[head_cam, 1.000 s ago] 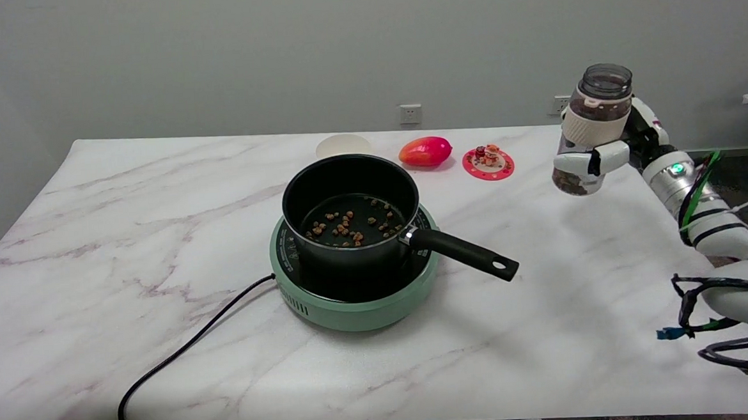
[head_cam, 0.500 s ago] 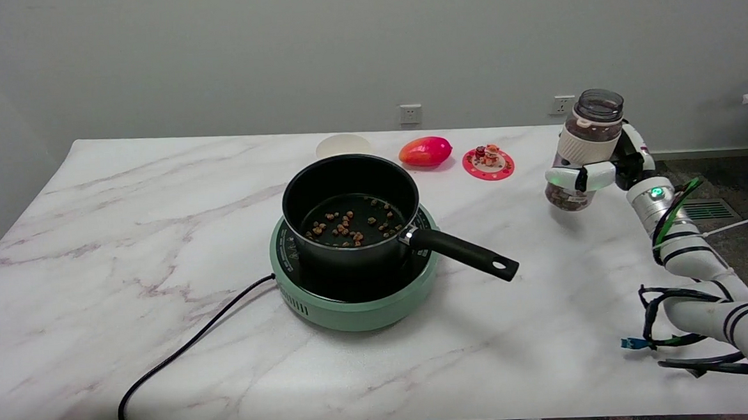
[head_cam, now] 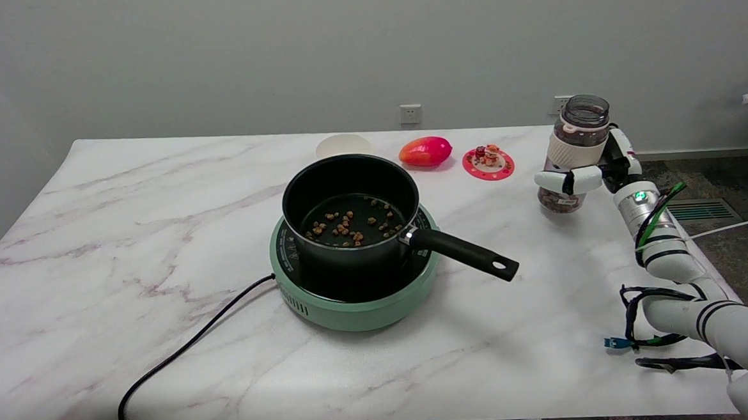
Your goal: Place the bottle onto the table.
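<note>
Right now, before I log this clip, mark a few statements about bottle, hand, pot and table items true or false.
1. The right hand holds the bottle upright. True.
2. The bottle has a lid on. False: its mouth is open.
3. The pot sits on the green cooker with brown pieces inside. True.
4. The pot's handle points toward the table's far left corner. False: it points toward the near right.
5. The red fruit lies between the pale disc and the pink coaster. True.
6. The bottle stands beside the cord. False: the cord runs off the near left; the bottle is at the far right.
</note>
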{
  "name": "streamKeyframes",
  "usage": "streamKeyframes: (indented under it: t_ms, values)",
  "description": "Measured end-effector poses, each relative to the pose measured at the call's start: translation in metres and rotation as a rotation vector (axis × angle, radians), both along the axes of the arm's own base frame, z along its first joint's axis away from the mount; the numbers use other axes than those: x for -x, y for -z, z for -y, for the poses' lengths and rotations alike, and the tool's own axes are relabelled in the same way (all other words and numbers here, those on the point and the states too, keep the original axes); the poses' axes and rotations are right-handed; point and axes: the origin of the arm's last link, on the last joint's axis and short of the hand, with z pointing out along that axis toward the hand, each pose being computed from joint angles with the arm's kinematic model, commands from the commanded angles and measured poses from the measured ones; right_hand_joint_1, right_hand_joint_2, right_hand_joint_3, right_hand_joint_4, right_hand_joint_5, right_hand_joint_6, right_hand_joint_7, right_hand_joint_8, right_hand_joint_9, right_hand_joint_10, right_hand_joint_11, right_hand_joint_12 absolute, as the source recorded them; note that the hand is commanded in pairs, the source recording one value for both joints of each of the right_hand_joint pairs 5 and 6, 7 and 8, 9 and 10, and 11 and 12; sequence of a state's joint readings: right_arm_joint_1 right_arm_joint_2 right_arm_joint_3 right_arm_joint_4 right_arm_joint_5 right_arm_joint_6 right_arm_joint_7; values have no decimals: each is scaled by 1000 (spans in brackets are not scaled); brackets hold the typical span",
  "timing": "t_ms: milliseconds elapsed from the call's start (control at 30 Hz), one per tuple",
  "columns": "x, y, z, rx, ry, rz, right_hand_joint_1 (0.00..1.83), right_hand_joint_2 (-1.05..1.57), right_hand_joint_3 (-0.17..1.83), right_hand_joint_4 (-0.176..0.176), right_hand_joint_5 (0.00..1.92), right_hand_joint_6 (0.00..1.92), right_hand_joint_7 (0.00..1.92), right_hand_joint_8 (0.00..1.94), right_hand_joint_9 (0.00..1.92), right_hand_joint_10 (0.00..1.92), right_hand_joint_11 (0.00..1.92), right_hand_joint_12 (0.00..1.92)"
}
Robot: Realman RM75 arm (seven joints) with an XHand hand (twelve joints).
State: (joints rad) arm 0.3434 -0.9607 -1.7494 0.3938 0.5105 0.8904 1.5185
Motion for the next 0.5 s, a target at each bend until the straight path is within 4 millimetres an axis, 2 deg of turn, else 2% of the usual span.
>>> streamKeyframes:
  t_ms: [500]
  values:
    - [10, 4, -1, 15, 17, -8, 1500, 947, 683, 0, 1920, 1920, 1920, 1920, 1427, 1427, 1232, 1232]
